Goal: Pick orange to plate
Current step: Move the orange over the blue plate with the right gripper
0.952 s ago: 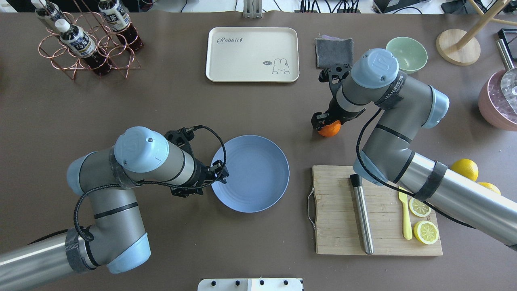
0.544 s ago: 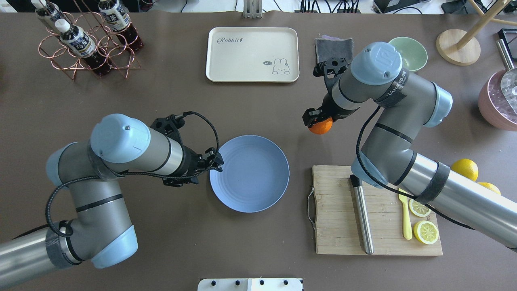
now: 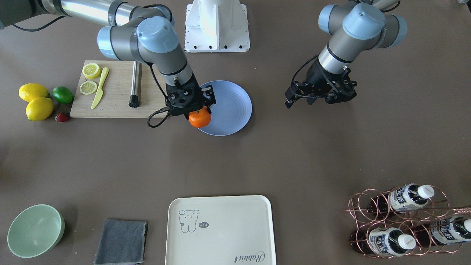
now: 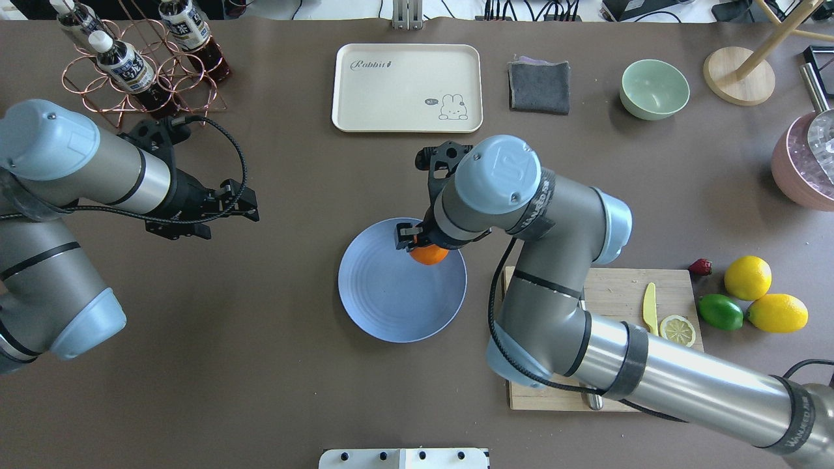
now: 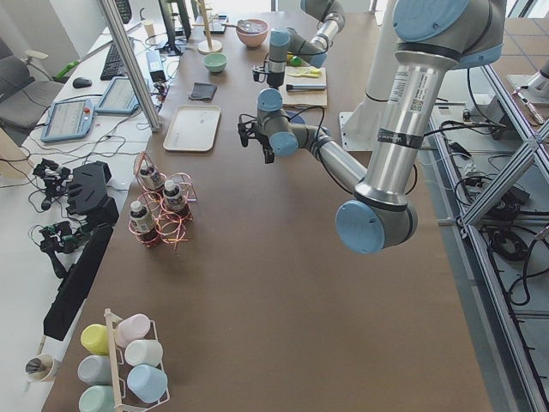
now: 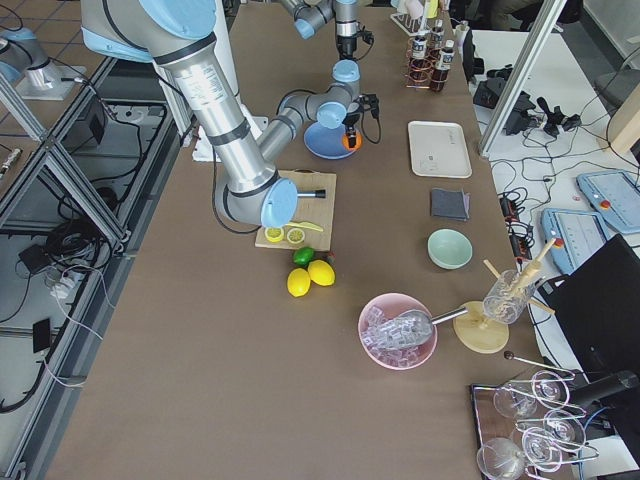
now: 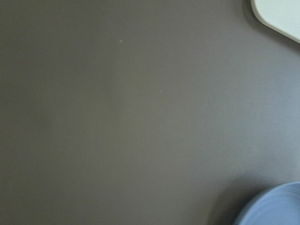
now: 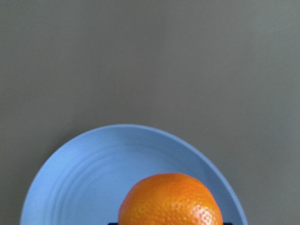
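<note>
**Over the plate's rim, one orange in the right gripper's grip**

Between its two fingers the right gripper (image 3: 199, 111) clamps the single orange (image 4: 429, 255), one finger on each side of the fruit. The orange sits over the far right part of the one blue plate (image 4: 391, 299), inside the rim; whether it touches the plate cannot be told. The right arm reaches in across the cutting board (image 3: 114, 92), which lies just beside the plate.

The left gripper (image 4: 251, 210) hangs over bare table well apart from the plate, its fingers spread and holding nothing.

On the board lie two lemon slices (image 3: 90, 77), one yellow knife (image 3: 99, 88) and one steel rod (image 3: 134, 84). Next to the board are two whole lemons (image 3: 35, 101), one lime (image 3: 62, 94) and one strawberry (image 3: 62, 117).

Along the far edge of the table stand one cream tray (image 4: 407, 88), one folded grey cloth (image 4: 539, 86) and one pale-green bowl (image 4: 654, 88). At the far left corner a copper wire rack (image 4: 143, 85) holds three bottles (image 4: 124, 65).
</note>
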{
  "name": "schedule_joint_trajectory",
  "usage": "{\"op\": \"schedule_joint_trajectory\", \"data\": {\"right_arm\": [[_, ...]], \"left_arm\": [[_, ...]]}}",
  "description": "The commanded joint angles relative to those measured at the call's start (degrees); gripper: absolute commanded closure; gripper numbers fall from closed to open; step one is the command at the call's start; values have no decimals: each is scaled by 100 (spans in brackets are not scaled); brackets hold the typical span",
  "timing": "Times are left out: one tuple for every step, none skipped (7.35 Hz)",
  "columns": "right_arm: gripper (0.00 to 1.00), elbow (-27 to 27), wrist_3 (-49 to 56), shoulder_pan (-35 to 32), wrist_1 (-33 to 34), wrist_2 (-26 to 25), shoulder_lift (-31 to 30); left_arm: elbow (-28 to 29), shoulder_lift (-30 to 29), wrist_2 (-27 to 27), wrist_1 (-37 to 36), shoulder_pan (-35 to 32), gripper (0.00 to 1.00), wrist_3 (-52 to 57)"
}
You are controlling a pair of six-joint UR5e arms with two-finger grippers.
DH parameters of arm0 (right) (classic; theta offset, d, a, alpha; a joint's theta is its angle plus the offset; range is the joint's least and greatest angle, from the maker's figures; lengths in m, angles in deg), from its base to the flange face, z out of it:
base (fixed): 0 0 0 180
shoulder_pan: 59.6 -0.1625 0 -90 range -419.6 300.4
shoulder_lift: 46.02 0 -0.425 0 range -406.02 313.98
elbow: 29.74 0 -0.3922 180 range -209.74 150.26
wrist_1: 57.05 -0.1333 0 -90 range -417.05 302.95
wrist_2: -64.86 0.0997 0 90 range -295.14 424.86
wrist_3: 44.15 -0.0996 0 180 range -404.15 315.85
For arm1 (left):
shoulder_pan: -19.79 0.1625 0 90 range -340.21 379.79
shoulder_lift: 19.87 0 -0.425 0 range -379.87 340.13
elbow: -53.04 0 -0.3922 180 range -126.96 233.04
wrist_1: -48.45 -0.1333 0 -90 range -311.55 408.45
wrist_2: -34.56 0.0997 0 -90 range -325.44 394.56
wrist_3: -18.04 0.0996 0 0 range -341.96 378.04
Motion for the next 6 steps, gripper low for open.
{"op": "schedule_joint_trajectory", "data": {"right_arm": [[100,-107,-326,643,166,-566,251],[100,-204,-326,654,157,-587,286],[100,-335,-326,654,157,-595,364],[100,-484,-309,645,174,-648,461],[100,-512,-256,611,183,-666,453],[100,-495,-238,593,288,-657,471]], "left_arm": [[222,140,-72,45,-332,4,512],[222,192,-72,45,-341,4,513],[188,254,-72,45,-342,4,504],[170,272,-72,53,-342,3,504],[170,272,-72,53,-342,3,504],[170,272,-72,53,-342,3,504]]}}
